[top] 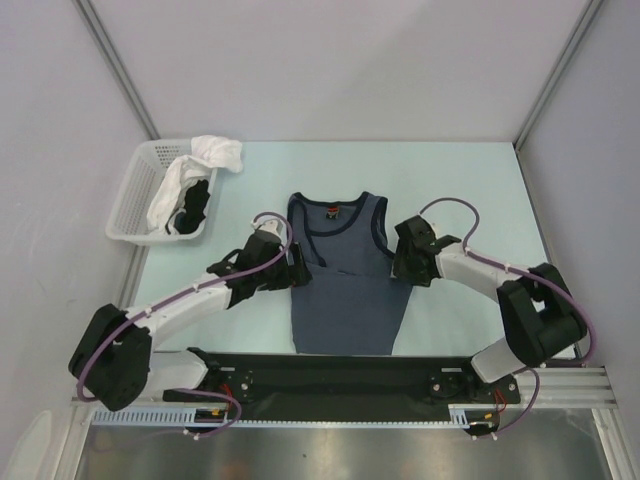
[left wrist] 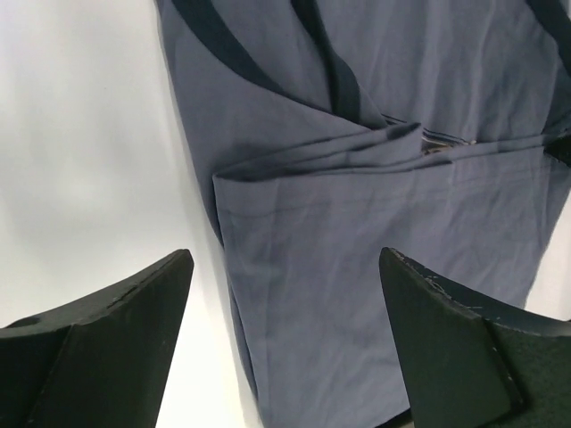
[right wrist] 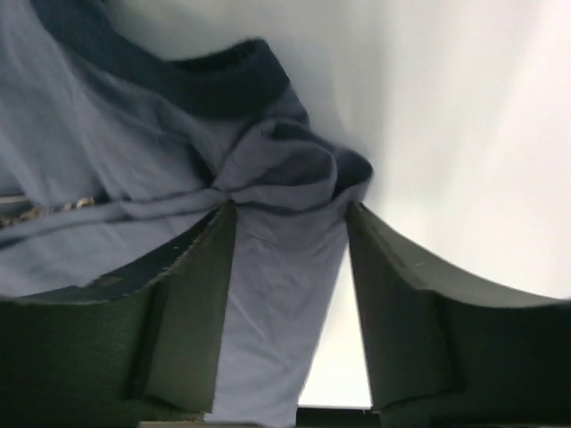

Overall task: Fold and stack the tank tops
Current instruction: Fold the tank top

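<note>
Lying flat on the tabletop (top: 470, 180), the slate-blue tank top (top: 345, 300) shows navy trim; left end effector (top: 297, 270) spread, right end effector (top: 400, 264) closing on its bunched edge.

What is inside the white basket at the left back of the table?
The white basket holds a white cloth that spills over its far rim, and a black garment lying partly on top of it. Anything beneath these two is covered.

Slate-blue tank top (top: 345, 290) flat mid-table, creased across the chest.
</note>
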Controlling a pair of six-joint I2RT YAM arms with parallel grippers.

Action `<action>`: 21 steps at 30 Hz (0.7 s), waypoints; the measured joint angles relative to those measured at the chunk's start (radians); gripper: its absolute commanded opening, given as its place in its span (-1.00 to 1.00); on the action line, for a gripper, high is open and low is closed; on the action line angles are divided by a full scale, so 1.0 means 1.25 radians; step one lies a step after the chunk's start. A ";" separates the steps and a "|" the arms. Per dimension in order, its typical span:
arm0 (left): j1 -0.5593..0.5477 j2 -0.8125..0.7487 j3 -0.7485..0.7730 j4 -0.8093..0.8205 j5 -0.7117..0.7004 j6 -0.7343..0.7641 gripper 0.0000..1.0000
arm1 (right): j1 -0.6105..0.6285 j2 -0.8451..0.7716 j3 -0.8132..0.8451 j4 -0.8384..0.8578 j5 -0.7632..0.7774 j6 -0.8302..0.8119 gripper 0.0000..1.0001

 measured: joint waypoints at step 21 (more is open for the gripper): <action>0.020 0.115 0.212 -0.032 0.006 0.086 0.79 | 0.121 0.036 0.104 0.015 0.048 -0.040 -0.36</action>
